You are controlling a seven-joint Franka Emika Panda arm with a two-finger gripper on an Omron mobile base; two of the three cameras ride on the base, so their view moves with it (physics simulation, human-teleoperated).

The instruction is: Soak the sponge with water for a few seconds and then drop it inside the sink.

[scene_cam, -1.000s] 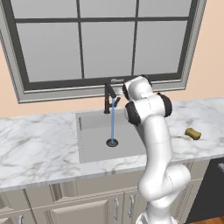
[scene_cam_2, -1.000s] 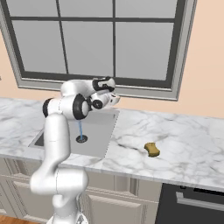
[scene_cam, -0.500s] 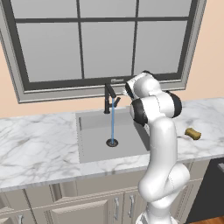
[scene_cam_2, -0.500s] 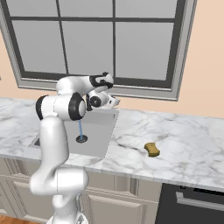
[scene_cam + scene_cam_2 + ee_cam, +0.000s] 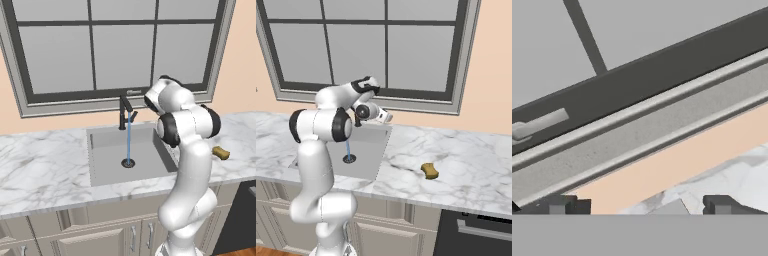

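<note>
While water [image 5: 128,137] is running into the sink [image 5: 107,165], you are steering the released tool [image 5: 642,204] toward the sponge [image 5: 429,170], lying well apart on the counter [image 5: 466,165]

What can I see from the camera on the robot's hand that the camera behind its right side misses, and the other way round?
The hand view gives a close look at the window frame, a latch on it, and the two dark fingertips standing wide apart with nothing between them. The right base view takes in the yellow sponge lying on the countertop to the right of the sink, the water running to the drain, and the cabinets below. Both share the window, the peach wall and the marble.
</note>
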